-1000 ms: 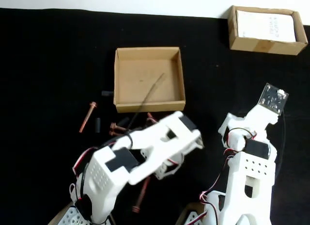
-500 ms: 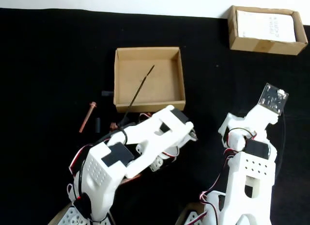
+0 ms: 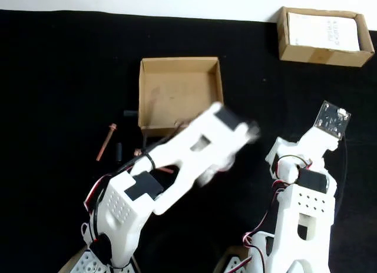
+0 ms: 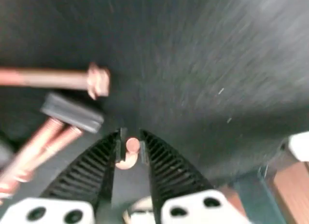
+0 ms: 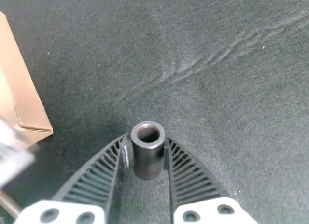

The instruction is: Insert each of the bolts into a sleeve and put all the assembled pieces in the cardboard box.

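My left gripper [image 4: 129, 137] is shut on a copper bolt [image 4: 129, 147], seen end-on between the fingertips and held above the black mat. In the high view the left arm [image 3: 194, 155] stretches to the right, just below the open cardboard box [image 3: 179, 93]. The right gripper [image 5: 146, 142] is shut on a black sleeve [image 5: 147, 149], upright with its bore facing the camera. Loose on the mat lie another bolt [image 4: 53, 78], a black sleeve [image 4: 72, 113] and two more bolts [image 4: 34, 151]. Left of the box rest a bolt [image 3: 106, 142] and two sleeves [image 3: 129, 113].
A second cardboard box [image 3: 325, 35] holding white paper sits at the far right corner. The right arm [image 3: 306, 190] stands at the lower right. A corner of the open box [image 5: 19, 89] lies close to the right gripper.
The left arm has risen from the bolt pile and swung right toward the right arm, carrying the bolt. The right arm has stayed still.
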`<control>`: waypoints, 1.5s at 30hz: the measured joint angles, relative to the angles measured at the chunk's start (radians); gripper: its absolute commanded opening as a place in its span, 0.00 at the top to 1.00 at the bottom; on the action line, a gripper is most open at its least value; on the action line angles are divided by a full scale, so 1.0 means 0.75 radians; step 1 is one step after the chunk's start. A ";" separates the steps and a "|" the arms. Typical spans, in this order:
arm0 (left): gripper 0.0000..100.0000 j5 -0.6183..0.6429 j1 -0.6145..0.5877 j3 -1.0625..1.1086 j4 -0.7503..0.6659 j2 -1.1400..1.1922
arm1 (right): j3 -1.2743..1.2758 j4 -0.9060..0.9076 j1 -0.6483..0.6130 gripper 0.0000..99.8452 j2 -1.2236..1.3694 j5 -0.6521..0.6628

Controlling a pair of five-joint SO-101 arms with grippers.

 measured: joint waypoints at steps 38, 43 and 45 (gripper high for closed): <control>0.81 -0.583 0.025 -0.074 -0.072 0.000 | 0.002 0.000 0.041 0.99 0.000 0.065; 0.81 -0.595 0.027 -0.070 -0.182 0.004 | 0.002 0.000 0.090 0.99 0.000 0.078; 0.81 -0.595 0.025 -0.070 -0.213 0.031 | 0.002 0.000 0.096 0.99 0.000 0.113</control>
